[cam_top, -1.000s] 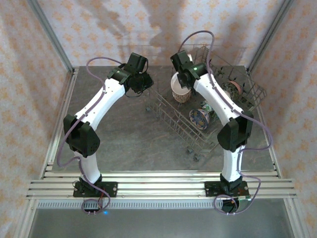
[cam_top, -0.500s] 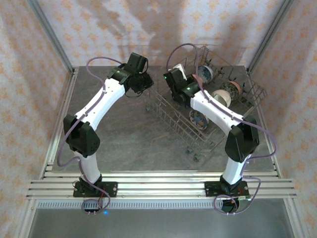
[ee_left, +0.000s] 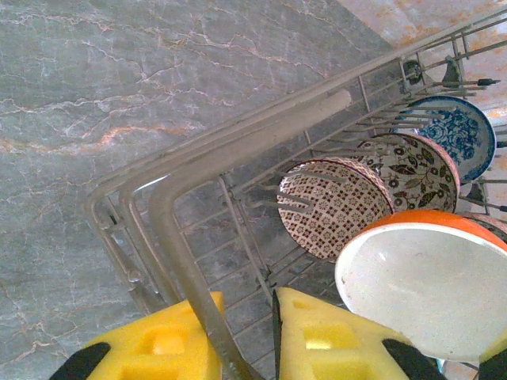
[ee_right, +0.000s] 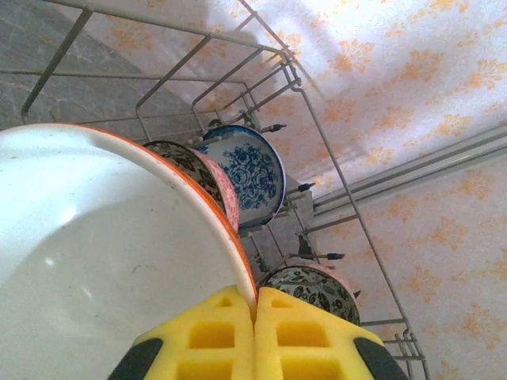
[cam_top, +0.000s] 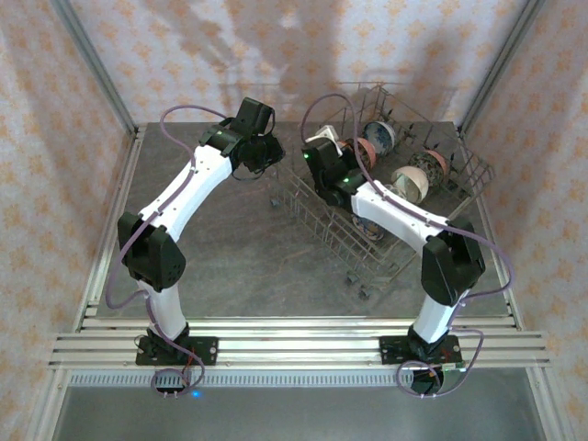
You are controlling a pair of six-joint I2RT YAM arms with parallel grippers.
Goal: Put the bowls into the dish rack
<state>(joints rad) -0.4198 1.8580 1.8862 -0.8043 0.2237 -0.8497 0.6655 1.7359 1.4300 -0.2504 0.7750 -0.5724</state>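
My right gripper (ee_right: 255,317) is shut on the rim of the bright orange bowl (ee_right: 103,253), white inside. It holds the bowl on edge at the far left end of the dish rack (cam_top: 322,239). Behind it stand a pinkish-red bowl (ee_right: 210,178), a blue floral bowl (ee_right: 249,174) and a green floral bowl (ee_right: 313,289) among the tines. In the left wrist view the orange bowl (ee_left: 420,285) hangs beside a brown patterned bowl (ee_left: 329,207). My left gripper (ee_left: 245,340) is closed around the rack's thick corner rim (ee_left: 238,146).
The rack sits skewed on the grey marble table (cam_top: 230,248), with more bowls (cam_top: 411,179) standing in its right half. Patterned walls and metal posts close in the back and sides. Bare tabletop lies left of and in front of the rack.
My right arm has turned the orange bowl at the rack's far left end. The left arm has stayed where it was.
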